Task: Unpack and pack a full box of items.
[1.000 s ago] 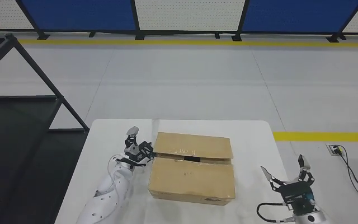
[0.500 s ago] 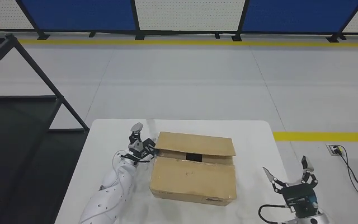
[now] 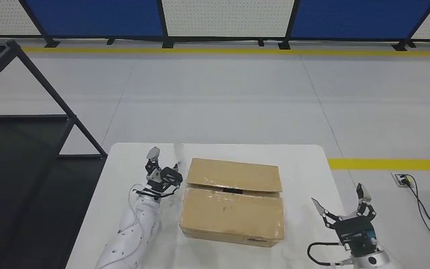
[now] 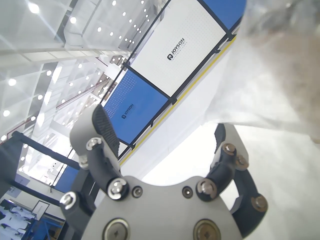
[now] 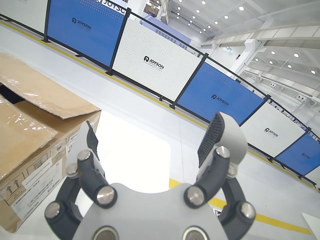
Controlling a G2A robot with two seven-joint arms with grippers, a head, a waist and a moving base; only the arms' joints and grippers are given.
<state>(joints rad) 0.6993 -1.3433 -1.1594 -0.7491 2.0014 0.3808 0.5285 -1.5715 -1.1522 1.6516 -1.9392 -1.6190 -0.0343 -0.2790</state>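
A brown cardboard box [image 3: 232, 202] sits in the middle of the white table [image 3: 295, 161]. Its two top flaps lie almost flat, with a small dark gap [image 3: 232, 191] at the seam. My left gripper [image 3: 163, 161] is open, just off the box's far left corner. In the left wrist view, a crumpled clear film strip [image 4: 270, 76] hangs over one finger of the left gripper [image 4: 160, 123]; I cannot tell if it sticks there. My right gripper [image 3: 338, 198] is open and empty near the table's front right corner. The right wrist view has the right gripper [image 5: 153, 123] beside the box [image 5: 32, 126].
A dark metal frame [image 3: 47, 101] stands left of the table. Bare tabletop lies to the right of the box and along the far edge. Blue and white fence panels [image 3: 222, 17] line the far side of the floor.
The far flap stood slightly raised half a second ago and now lies lower again. My left gripper has drawn back a little to the left of the box corner. The right gripper only shifted slightly.
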